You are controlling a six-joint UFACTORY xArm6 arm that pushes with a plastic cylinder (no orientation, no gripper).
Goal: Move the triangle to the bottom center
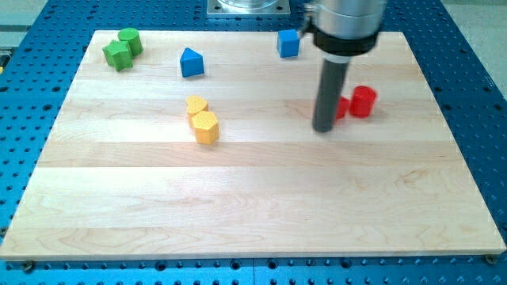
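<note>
The blue triangle block [191, 62] lies near the view's top, left of centre, on the wooden board [253, 206]. My tip [323, 128] rests on the board right of centre, far to the right of the triangle and below it. A red block [341, 107] sits just behind the rod and is partly hidden by it. A red cylinder [364, 101] stands next to it on the right.
A blue cube [288, 43] sits near the top edge, just left of the rod's mount. Two yellow blocks [201, 119] touch each other left of centre. Two green blocks [123, 48] sit together at the top left corner.
</note>
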